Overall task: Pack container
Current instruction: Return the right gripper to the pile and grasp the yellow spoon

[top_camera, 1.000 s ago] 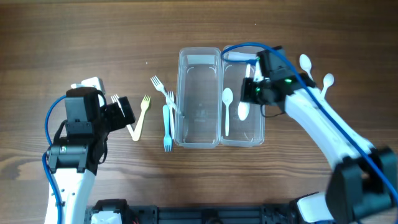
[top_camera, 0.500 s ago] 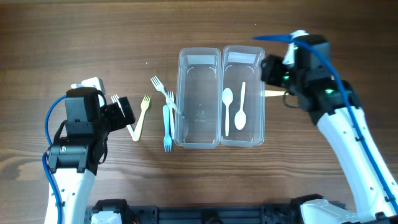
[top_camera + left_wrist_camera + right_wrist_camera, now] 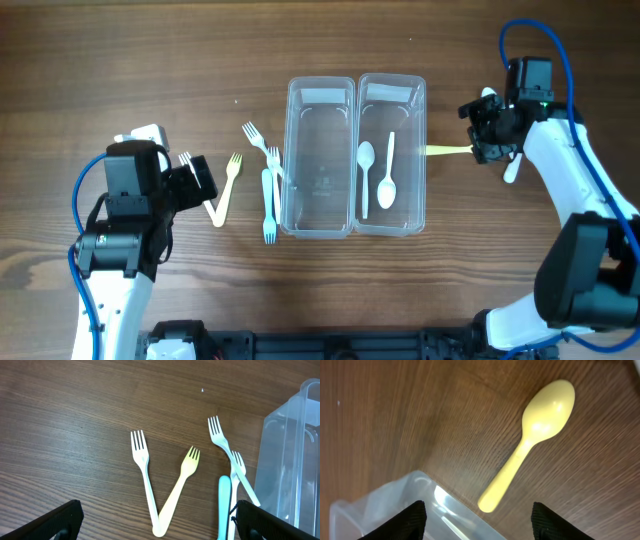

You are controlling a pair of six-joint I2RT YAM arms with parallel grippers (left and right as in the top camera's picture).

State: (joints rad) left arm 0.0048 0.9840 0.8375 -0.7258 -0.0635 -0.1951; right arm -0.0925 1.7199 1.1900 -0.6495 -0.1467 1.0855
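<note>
The clear two-tub container (image 3: 320, 150) stands mid-table. Its right tub holds two white spoons (image 3: 365, 178) (image 3: 388, 172); the left tub holds nothing. My right gripper (image 3: 482, 132) hovers open just right of the container, above a yellow spoon (image 3: 440, 151) on the table. In the right wrist view the yellow spoon (image 3: 540, 425) lies ahead of my open right gripper (image 3: 480, 522), with the container corner (image 3: 395, 510) at lower left. My left gripper (image 3: 195, 185) is open over a white fork (image 3: 142, 470) and a yellow fork (image 3: 182, 480) that form a V.
Two more white forks (image 3: 258, 138) (image 3: 273, 165) and a blue fork (image 3: 268, 205) lie against the container's left wall. A white spoon (image 3: 513, 168) lies partly under my right arm. The left wrist view shows the container wall (image 3: 290, 460) at right.
My right gripper opened and let go of a white spoon in the right tub. It then moved right, out of the container, to above the yellow spoon. The left arm stayed still.
</note>
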